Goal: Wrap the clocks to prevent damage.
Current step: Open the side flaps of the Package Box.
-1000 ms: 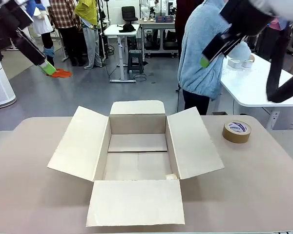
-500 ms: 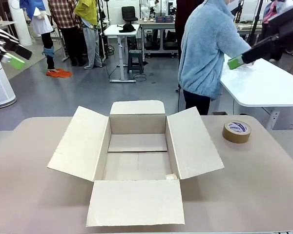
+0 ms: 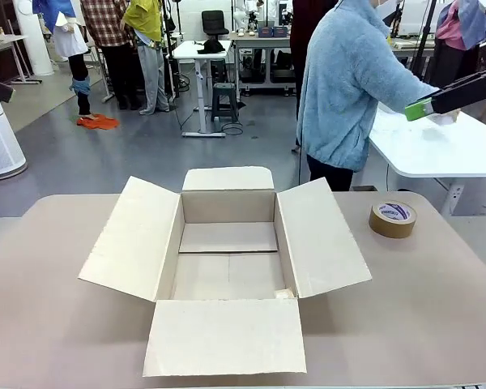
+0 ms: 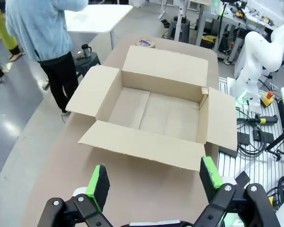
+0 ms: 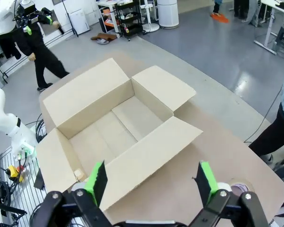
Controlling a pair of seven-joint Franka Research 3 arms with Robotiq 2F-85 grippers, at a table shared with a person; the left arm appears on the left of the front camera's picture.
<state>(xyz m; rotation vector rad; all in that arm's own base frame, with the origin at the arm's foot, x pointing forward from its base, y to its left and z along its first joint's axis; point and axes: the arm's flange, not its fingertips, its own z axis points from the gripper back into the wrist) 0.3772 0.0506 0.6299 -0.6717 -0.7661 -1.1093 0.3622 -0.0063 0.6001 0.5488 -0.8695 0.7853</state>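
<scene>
Where the clocks lie, and which way they point, cannot be told from these views. An open pale cardboard box sits mid-table, its four flaps spread flat and its long axis running left to right. A small pale scrap in its near right corner is too small to identify. A brown tape roll lies flat to the right of the box, apart from it, on the beige rounded table.

The left gripper and right gripper are both raised high with fingers spread wide, grasping nothing. In the front view each is cut off by the picture edge.

Beyond the far side, a person in a light-blue fleece leans over a white table, on a grey workshop floor.
</scene>
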